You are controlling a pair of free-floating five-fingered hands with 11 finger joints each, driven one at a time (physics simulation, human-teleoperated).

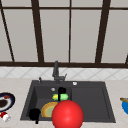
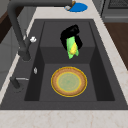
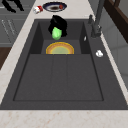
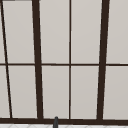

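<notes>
Spanning the counter, the dark sink (image 1: 90, 105) has its deep basin at the left, where an orange plate (image 2: 69, 81) lies flat on the bottom, and a big red ball (image 1: 67, 115) sits at the near edge in the front view. Above the far part of that basin hangs the right hand (image 1: 61, 90), fingers curled tight round a green and yellow corn cob (image 2: 72, 48) that lies level, clear of the plate. A good hold, I judge, needs a firm wrap on the cob and room from the basin walls and the faucet (image 1: 56, 71). The left hand (image 1: 34, 114) floats at the near left corner, fingers apart and loose.
</notes>
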